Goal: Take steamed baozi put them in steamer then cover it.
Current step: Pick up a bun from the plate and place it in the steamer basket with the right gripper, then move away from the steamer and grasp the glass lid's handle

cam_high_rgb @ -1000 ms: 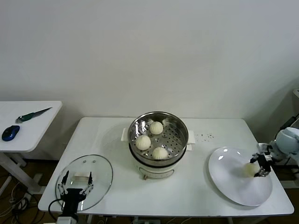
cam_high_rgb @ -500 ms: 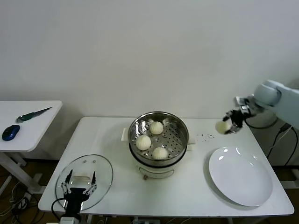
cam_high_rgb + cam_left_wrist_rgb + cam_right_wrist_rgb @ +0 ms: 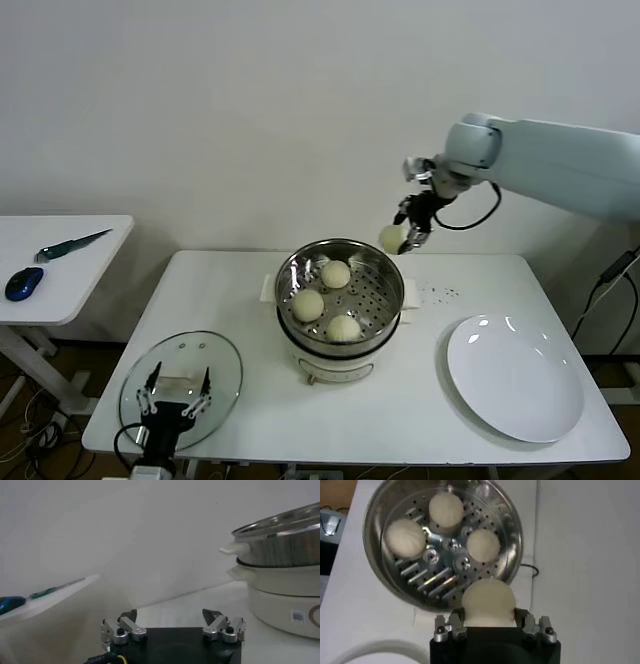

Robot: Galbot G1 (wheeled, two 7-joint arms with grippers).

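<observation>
- The right end effector [image 3: 408,232] is clenched on the fourth baozi [image 3: 392,238], holding it in the air just beyond the far right rim of the steamer [image 3: 390,300]. In the right wrist view the bun [image 3: 488,601] sits between the fingers with the perforated basket [image 3: 415,575] spread below — a carry height that seems chosen to clear the steel wall before lowering.
- Three baozi [image 3: 342,327] already lie inside the basket, leaving its right side free; that gap looks like the intended landing spot.
- Half a second ago this end effector held the bun well to the right, above the table's far edge near the plate; a second ago it was down at the plate. It has swung inward and up since.
- The white plate [image 3: 515,377] on the right of the table [image 3: 420,420] now carries nothing.
- The left end effector [image 3: 174,392] waits with fingers spread over the glass lid [image 3: 225,362] at the table's front left — placed, it seems, for the covering step. It has barely shifted.
</observation>
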